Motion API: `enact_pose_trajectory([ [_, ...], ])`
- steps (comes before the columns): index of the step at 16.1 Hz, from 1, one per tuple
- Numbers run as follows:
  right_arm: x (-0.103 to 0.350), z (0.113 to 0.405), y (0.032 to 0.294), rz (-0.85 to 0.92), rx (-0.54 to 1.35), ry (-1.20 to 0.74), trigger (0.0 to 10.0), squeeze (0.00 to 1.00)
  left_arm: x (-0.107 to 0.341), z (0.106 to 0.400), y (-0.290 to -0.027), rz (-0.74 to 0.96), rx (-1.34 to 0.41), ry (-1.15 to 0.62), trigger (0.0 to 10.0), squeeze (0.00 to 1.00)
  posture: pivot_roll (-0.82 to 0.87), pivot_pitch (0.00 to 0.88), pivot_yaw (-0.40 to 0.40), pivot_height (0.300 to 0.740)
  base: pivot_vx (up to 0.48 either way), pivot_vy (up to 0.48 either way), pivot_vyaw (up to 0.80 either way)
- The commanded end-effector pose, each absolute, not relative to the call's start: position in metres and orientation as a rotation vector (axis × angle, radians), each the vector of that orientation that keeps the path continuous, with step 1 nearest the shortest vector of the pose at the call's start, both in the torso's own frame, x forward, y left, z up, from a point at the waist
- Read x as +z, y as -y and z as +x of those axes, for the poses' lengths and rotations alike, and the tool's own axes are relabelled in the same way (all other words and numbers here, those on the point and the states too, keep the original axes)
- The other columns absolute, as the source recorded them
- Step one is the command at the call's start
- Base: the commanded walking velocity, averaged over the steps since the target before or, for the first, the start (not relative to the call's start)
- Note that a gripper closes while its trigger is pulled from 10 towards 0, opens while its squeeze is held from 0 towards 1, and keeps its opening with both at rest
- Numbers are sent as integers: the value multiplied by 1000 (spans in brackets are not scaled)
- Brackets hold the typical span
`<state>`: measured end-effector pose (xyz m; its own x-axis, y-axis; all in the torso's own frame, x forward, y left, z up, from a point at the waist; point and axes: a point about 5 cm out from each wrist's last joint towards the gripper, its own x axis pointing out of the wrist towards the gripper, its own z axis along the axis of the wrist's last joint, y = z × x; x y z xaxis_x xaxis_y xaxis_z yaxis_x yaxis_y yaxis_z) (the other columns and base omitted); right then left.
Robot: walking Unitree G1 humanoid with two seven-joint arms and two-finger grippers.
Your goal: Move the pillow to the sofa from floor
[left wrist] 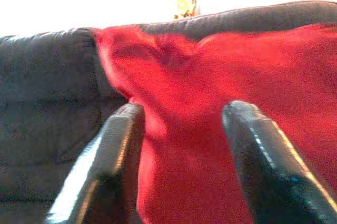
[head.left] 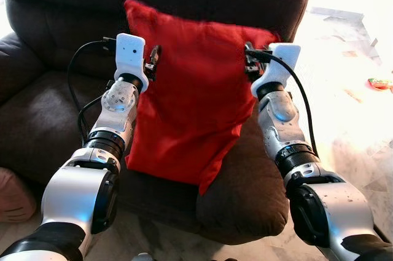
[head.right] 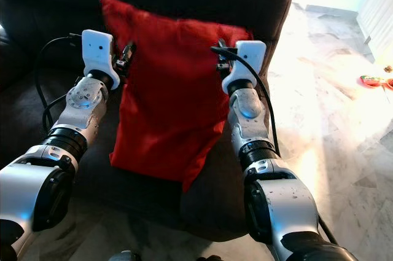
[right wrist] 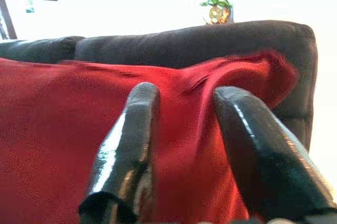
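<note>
Two silver robot arms reach forward over the seat of a dark brown sofa (head.left: 55, 120), one at each side of a red pillow (head.left: 190, 95). The pillow is off the floor: its upper edge leans against the sofa's backrest and its lower corner hangs down over the front edge of the seat cushion. The left gripper (left wrist: 181, 124) sits at the pillow's left upper edge, and the left wrist view shows its two black fingers (left wrist: 105, 166) spread apart with red fabric bunched between them. The right gripper (right wrist: 184, 113) sits at the pillow's right upper edge, near the corner, and its fingers (right wrist: 129, 145) are likewise parted around a fold of the cloth. From these views it cannot be told for certain whether either pair of fingers is pinching the fabric or merely straddling it.

To the right, pale marble floor (head.left: 350, 83) lies in bright light. A small green and yellow ornament (left wrist: 183, 1) shows beyond the top of the backrest.

The step in hand appears to be the placing itself, so the task looks nearly done. The next move probably calls for settling the pillow further back so its overhanging corner rests on the seat, then drawing both grippers clear without dragging the cloth forward.
</note>
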<state>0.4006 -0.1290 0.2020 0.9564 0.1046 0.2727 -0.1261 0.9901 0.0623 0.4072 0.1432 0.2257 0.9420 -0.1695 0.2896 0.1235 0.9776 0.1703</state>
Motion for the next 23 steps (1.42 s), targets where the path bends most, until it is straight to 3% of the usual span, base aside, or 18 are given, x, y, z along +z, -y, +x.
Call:
enact_pose_trajectory([
  [1, 207, 402, 126, 60, 128, 290, 10000, 1000, 231, 408, -139, 168, -164, 326, 10000, 1000, 119, 101, -59, 740, 0, 0, 0],
  [2, 207, 402, 126, 8, 117, 289, 10000, 902, 234, 408, -137, 186, -154, 346, 10000, 1000, 120, 102, -60, 740, 0, 0, 0],
  [3, 206, 401, 127, 11, 115, 290, 10000, 0, 236, 407, -137, 191, -147, 358, 10000, 0, 122, 102, -60, 740, 0, 0, 0],
  [7, 199, 397, 139, 18, 72, 306, 10000, 0, 235, 401, -137, 191, -165, 410, 10000, 0, 124, 103, -61, 740, 0, 0, 0],
  [12, 155, 369, 162, 44, -17, 283, 10000, 0, 178, 374, -154, 192, -164, 336, 10000, 0, 123, 92, -55, 740, 0, 0, 0],
  [16, 99, 339, 178, 58, -69, 120, 10000, 0, 126, 353, -172, 147, -79, 174, 10000, 0, 109, 72, -48, 740, 0, 0, 0],
  [23, 47, 309, 178, 36, -65, -97, 10000, 0, 95, 338, -182, 125, -54, 48, 10000, 0, 108, 62, -46, 740, 0, 0, 0],
])
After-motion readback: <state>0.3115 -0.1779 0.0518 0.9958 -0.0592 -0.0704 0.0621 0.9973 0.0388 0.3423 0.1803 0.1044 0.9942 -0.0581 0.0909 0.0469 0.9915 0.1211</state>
